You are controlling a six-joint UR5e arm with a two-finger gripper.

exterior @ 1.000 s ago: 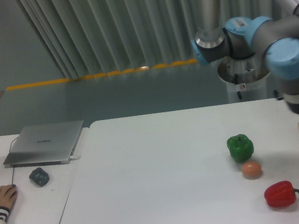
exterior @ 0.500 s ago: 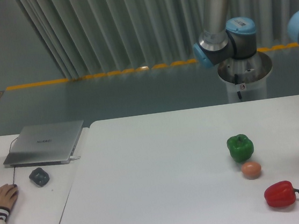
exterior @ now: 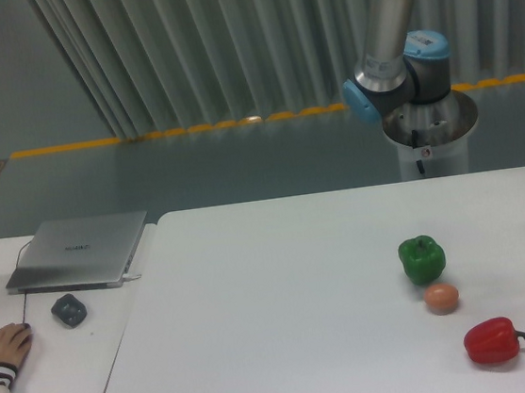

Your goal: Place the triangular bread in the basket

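The white desk (exterior: 281, 280) fills the lower part of the view, with a narrower white desk (exterior: 64, 371) abutting it on the left. Above and behind, the UR5e arm (exterior: 387, 40) rises from its round pedestal (exterior: 431, 135) and leaves the top right corner of the view; only its grey tube and blue-capped joints show. The claw is out of view, so I cannot tell whether it is wide, narrow or holding anything. The triangular bread and the basket cannot be made out either (a thin pale sliver at the far right edge is too small to identify).

On the left desk a closed silver laptop (exterior: 79, 251) lies flat, a small dark grey object (exterior: 69, 310) just in front of it. A person's hand (exterior: 5, 347) in a striped cuff rests at the lower left corner.

On the main desk, toward the right, stand a green bell pepper (exterior: 422, 258), a red bell pepper (exterior: 492, 341) lying on its side nearer the front, and a small brownish egg (exterior: 441, 297) between them, just beside the green one.
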